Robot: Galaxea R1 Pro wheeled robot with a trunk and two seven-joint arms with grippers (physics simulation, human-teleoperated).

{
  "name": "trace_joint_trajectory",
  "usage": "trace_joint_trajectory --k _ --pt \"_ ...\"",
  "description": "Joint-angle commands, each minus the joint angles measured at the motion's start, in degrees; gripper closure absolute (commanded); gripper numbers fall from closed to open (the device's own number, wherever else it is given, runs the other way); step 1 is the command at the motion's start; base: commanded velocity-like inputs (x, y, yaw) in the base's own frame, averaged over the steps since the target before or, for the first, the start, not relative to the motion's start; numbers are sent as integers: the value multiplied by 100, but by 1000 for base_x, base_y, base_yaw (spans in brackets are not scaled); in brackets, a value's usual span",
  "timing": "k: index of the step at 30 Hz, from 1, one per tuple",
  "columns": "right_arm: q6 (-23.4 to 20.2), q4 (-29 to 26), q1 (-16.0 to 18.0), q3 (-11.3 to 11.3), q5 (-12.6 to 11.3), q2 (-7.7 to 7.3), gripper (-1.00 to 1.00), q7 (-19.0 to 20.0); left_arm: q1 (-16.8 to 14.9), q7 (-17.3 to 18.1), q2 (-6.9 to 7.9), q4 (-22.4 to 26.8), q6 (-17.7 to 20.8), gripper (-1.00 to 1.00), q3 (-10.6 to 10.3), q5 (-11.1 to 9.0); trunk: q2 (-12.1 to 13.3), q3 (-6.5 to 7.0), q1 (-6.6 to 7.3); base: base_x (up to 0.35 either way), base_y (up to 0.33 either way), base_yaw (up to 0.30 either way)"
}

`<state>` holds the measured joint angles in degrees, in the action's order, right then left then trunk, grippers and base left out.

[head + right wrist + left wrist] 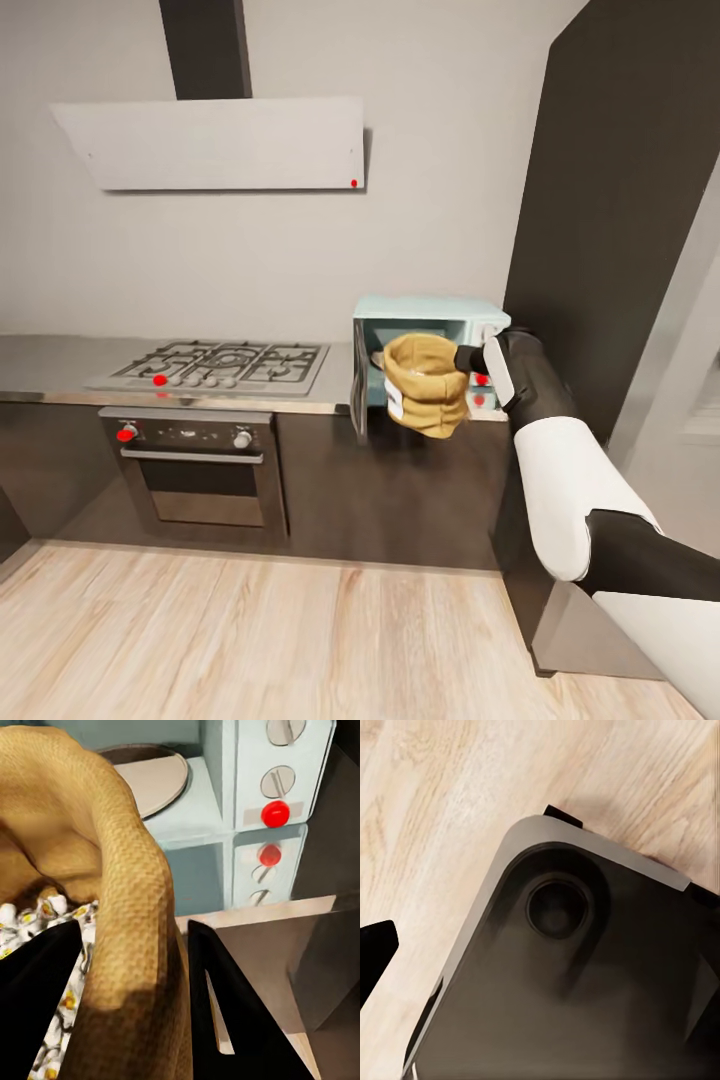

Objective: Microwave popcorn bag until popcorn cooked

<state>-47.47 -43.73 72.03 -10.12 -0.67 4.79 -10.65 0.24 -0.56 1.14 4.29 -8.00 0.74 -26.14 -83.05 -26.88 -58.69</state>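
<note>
Head view: the right gripper [462, 358] holds the crumpled tan popcorn bag [425, 385] by its rolled rim, in the air before the open mint-blue microwave [430, 310] on the shiny grey tabletop [50, 362].

Left wrist view: pale wood-plank floor [450, 802]; the left jaws' state cannot be told.

Right wrist view: 2 black jaws pinch the woven rim, 1 inside the bag; white popcorn [64, 1009] lies inside.

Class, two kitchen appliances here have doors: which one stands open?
The pale blue microwave on the countertop: its door hangs open. The dark built-in oven under the gas hob is shut.
</note>
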Motion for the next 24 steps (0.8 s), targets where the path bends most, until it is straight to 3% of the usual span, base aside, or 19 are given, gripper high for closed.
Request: trace_joint_trajectory --k 1,24 --pt "3 -7 6 -22 -12 6 100 -16 3 -6 0 10 -2 -100 5 -5 -3 -5 -3 319 0 0" --pt "54 -4 4 -16 -11 4 100 -174 3 -6 0 10 1 -100 5 -5 -3 -5 -3 321 0 0"
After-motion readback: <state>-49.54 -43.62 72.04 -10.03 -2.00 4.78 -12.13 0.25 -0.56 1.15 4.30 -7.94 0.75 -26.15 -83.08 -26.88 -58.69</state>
